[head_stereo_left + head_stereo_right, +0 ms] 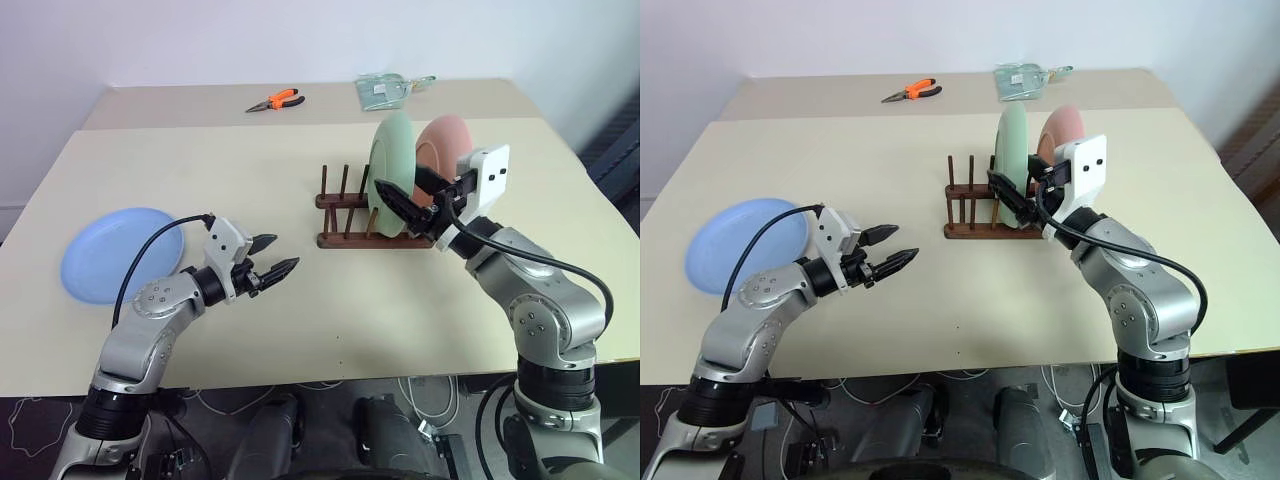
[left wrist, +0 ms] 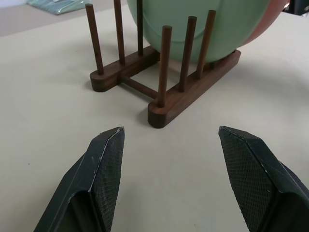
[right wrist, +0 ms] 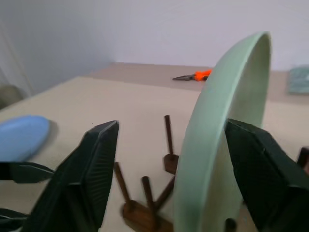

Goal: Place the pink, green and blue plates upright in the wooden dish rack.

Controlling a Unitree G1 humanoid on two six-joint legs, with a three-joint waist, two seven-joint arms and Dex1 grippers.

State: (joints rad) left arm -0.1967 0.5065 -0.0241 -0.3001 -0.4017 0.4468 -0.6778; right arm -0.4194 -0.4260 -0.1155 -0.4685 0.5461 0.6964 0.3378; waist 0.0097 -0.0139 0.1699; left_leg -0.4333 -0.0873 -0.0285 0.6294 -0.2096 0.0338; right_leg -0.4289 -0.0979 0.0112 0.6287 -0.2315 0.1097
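Observation:
The wooden dish rack [image 1: 352, 214] stands in the middle of the table. The green plate [image 1: 392, 158] stands upright between its pegs, with the pink plate [image 1: 447, 148] upright just behind it. My right gripper [image 3: 172, 126] is open, its fingers [image 3: 91, 164] straddling the green plate's [image 3: 217, 125] rim with a wide gap on one side. The blue plate [image 1: 112, 254] lies flat at the table's left. Beside it, my left gripper [image 1: 274, 258] hovers open and empty over the table, pointing at the rack [image 2: 159, 96].
Orange-handled pliers [image 1: 277, 100] and a clear packet [image 1: 384, 91] lie on the far table behind the rack. Several free pegs [image 2: 116, 34] stand on the rack's left side. Bare tabletop [image 1: 320, 300] stretches between the blue plate and the rack.

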